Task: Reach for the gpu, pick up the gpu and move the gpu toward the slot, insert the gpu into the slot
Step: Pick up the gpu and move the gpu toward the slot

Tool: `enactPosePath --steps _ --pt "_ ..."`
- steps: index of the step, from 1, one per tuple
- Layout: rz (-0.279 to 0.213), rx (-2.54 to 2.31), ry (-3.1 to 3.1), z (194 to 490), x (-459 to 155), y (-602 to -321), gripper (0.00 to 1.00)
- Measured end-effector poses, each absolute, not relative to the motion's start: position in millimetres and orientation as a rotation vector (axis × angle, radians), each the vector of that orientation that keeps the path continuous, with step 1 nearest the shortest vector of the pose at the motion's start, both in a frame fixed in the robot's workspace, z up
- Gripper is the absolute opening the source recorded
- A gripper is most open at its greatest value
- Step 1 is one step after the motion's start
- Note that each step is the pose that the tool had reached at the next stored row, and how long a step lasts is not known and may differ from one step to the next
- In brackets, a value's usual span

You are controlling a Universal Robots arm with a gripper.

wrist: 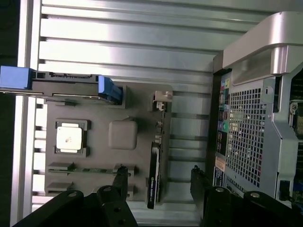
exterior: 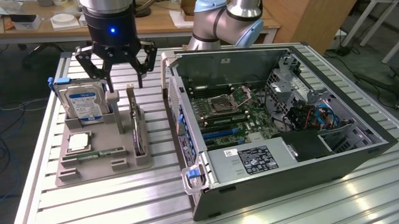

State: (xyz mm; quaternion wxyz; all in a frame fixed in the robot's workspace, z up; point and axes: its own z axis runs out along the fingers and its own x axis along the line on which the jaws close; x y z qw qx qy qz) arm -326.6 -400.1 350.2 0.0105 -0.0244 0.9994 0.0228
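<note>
Jaws are spread wide, nothing held. Gripper (exterior: 124,83) is positioned just above the gpu (exterior: 136,128), stood on edge in grey holder (exterior: 103,156). Reach step judged in hand; thin edge must be straddled squarely, w/o tilt.

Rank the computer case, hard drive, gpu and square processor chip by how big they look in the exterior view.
1. computer case
2. hard drive and gpu: unsure, the gpu stands edge-on, longer but thin
3. processor chip
</note>
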Motion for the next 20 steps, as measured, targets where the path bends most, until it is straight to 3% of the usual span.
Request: enactPosePath --steps 20 --pt "0.072 -0.076 3.120 314 -327 -401 0.65"
